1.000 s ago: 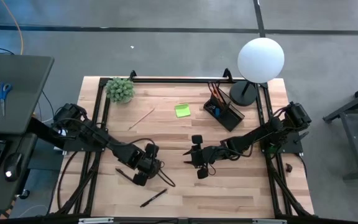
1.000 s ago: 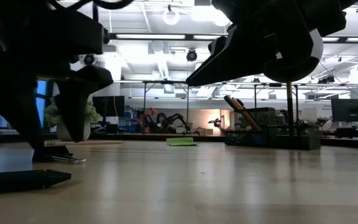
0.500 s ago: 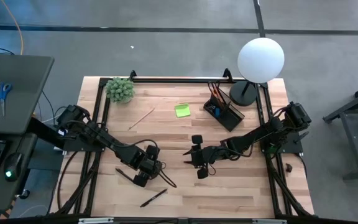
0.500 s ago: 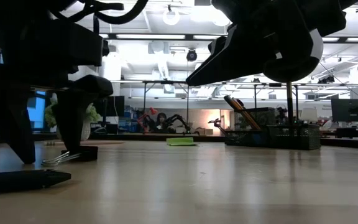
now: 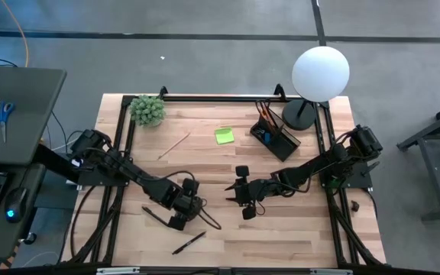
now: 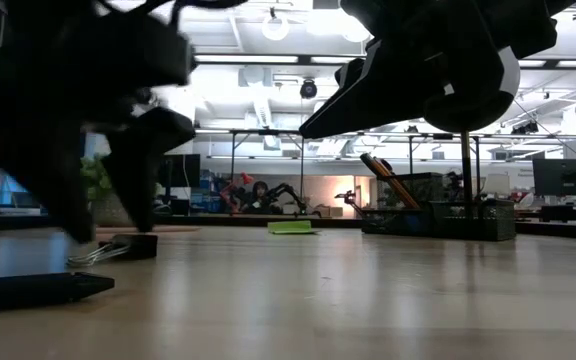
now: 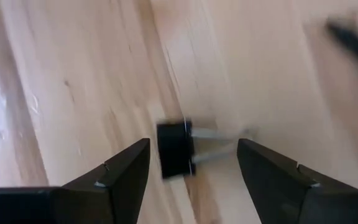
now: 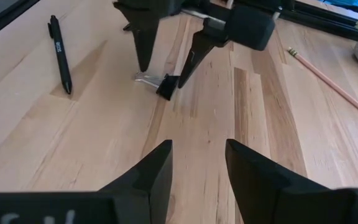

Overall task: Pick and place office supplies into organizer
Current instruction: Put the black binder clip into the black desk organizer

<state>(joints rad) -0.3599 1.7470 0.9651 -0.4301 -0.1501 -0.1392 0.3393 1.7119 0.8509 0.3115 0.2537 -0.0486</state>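
A small black binder clip [image 7: 174, 149] with silver handles lies flat on the wooden table near the middle left. My left gripper [image 7: 193, 144] points down over it, open, one finger on each side and neither touching it. The right wrist view shows the same clip [image 8: 166, 85] under that gripper [image 8: 162, 76]. My right gripper [image 5: 235, 192] hovers open at the table's centre with nothing between its fingers. The black organizer [image 5: 275, 136], holding pencils, stands at the far right beside the lamp.
A black pen [image 5: 188, 243] lies near the front edge, close to the low camera. A pencil [image 5: 174, 143] and a lime-green sticky-note pad [image 5: 224, 135] lie farther back. A potted plant [image 5: 148, 110] and a white globe lamp [image 5: 320, 73] stand along the far edge.
My left gripper has shifted a little to the right while staying open over the clip. The clip has moved to the right and turned. My right arm has kept still.
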